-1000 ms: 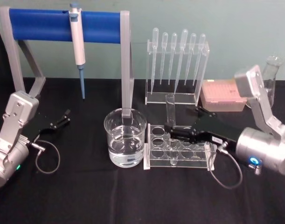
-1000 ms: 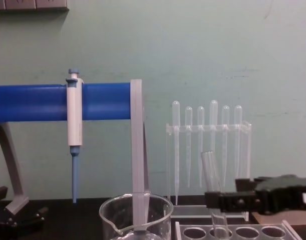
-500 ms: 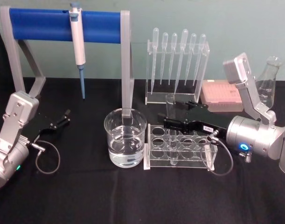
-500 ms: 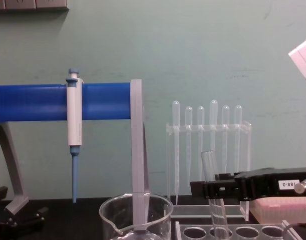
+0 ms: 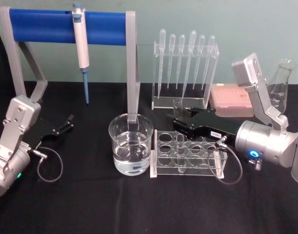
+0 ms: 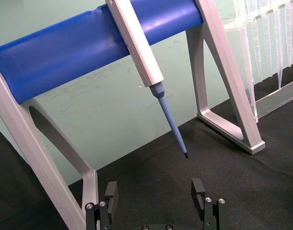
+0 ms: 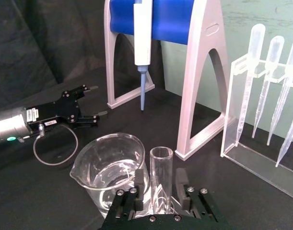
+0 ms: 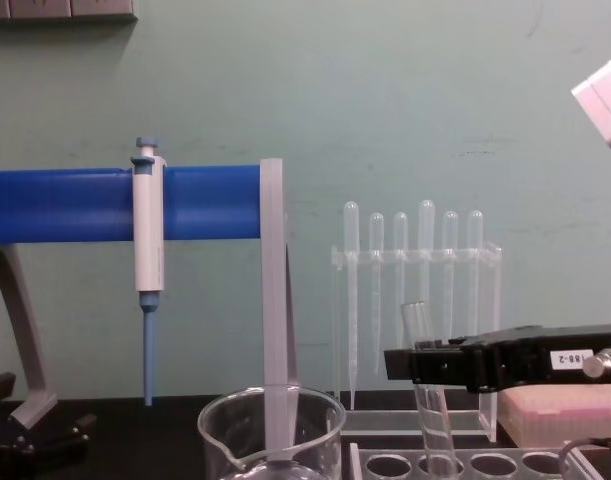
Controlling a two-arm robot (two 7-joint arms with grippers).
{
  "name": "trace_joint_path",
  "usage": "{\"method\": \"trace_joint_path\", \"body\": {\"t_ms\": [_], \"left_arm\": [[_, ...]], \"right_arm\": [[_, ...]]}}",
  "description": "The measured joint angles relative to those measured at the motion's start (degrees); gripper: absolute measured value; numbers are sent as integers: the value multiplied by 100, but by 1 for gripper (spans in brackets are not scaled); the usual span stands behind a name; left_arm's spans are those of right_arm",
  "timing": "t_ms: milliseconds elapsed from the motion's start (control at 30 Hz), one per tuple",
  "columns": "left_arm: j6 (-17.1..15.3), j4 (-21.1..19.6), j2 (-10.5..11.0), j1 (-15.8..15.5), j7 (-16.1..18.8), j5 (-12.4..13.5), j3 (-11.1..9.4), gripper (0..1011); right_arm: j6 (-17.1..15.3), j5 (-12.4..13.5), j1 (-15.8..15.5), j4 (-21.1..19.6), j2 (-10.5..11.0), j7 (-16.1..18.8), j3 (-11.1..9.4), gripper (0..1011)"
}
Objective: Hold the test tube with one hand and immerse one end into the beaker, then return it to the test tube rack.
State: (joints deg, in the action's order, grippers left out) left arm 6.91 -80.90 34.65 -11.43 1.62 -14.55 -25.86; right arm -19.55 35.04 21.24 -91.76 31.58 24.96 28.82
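The test tube (image 5: 178, 109) stands a little tilted in the clear rack (image 5: 210, 168), its lower end in a rack hole. My right gripper (image 5: 180, 122) reaches in from the right and is closing around the tube's upper part. In the right wrist view its fingers (image 7: 139, 184) are on both sides of the test tube (image 7: 161, 167). The chest view shows the test tube (image 8: 432, 420) leaning under the black right gripper (image 8: 415, 365). The beaker (image 5: 131, 145), part full of clear liquid, sits just left of the rack. My left gripper (image 5: 68, 122) rests open at the far left, nothing between its fingers (image 6: 110, 195).
A stand with a blue bar (image 5: 41, 24) holds a white-and-blue pipette (image 5: 81, 46) behind the beaker. Plastic pipettes hang in a clear holder (image 5: 185, 63) behind the rack. A pink box (image 5: 231, 100) and a glass flask (image 5: 280, 83) are at the back right.
My right gripper has moved a little sideways and begun to close around the tube, and the arm has risen slightly. The tube stays in the rack. The left arm has not moved.
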Motion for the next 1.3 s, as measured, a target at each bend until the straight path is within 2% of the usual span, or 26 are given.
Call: {"method": "trace_joint_path", "body": {"t_ms": [67, 100, 167, 200, 267, 533, 733, 1033, 1300], "left_arm": [[0, 0, 0, 0, 0, 0, 0, 1000], [0, 0, 0, 0, 0, 0, 0, 1000], [0, 0, 0, 0, 0, 0, 0, 1000], [0, 0, 0, 0, 0, 0, 0, 1000], [0, 0, 0, 0, 0, 0, 0, 1000], [0, 0, 0, 0, 0, 0, 0, 1000], [0, 0, 0, 0, 0, 0, 0, 1000], [0, 0, 0, 0, 0, 0, 0, 1000], [0, 0, 0, 0, 0, 0, 0, 1000]], "right_arm": [[2, 6, -13, -19, 8, -5, 5, 406], [5, 9, -23, -36, 17, -12, 9, 343], [11, 11, -31, -56, 26, -21, 12, 303], [21, 11, -41, -81, 37, -34, 12, 251], [35, 11, -53, -114, 53, -53, 9, 226], [193, -4, -234, -411, 157, -180, -111, 227], [478, -47, -483, -785, 246, -297, -318, 226], [716, -8, -692, -1313, 331, -353, -634, 226], [747, -5, -711, -1416, 328, -360, -693, 226]]}}
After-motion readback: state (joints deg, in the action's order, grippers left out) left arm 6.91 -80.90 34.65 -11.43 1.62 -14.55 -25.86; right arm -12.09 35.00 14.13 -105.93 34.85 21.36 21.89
